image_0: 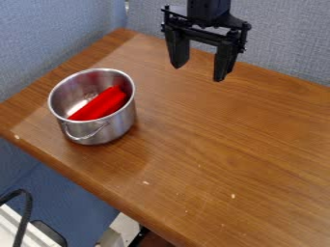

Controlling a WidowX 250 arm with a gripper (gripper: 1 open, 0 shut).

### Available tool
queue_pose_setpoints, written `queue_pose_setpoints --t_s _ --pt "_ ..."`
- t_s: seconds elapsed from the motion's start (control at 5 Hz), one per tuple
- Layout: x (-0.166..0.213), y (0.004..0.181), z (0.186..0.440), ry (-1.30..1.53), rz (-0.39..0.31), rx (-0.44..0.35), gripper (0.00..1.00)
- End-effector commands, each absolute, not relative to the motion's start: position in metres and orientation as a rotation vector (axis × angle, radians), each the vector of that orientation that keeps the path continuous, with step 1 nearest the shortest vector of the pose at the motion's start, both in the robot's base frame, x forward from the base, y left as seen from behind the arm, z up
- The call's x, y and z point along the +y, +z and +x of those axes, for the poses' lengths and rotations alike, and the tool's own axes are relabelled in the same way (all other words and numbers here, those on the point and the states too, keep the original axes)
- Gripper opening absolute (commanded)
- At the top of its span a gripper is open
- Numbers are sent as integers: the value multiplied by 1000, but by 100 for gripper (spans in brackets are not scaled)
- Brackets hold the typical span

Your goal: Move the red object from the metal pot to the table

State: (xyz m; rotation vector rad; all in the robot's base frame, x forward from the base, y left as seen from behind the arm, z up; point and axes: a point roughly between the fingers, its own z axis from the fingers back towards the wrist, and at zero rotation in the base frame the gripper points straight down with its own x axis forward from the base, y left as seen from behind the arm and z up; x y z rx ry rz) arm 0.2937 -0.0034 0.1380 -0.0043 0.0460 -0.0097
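The gripper (204,64) occupies the upper centre of the frame, slightly right of the midline, and points straight down at the table (233,145). Its two black fingers (177,50) are spread wide apart, with clear space visible between them; the tool is released and nothing is grasped. The fingertips hang above the far portion of the tabletop and do not contact the surface. The table is a brown wooden top with reddish grain and a glossy finish, and it runs diagonally from the upper left of the frame toward the lower right, with its near edge crossing the lower left. The metal pot (93,123) stands upright on the table in the left part of the frame, near the table's left edge. It is round, shiny and straight-sided, and a small looped handle (80,138) projects from its lower front side. The red object (100,102) lies inside the pot, resting at a slant with one end toward the lower left of the pot's interior and the other toward the upper right rim. The gripper and the pot are well apart, with bare tabletop between them. A blue wall (52,39) fills the upper left background behind the table.
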Motion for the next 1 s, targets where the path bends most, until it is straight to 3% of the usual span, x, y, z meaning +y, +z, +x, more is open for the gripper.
queue_pose_setpoints --t_s 0.0,0.2,0.6,0.8 --pt "-5 130 294 -7 -5 63 100" --pt "12 122 275 -76 5 38 100" --pt "79 128 236 -77 104 -44 100" --pt "102 121 219 -76 143 -58 100"
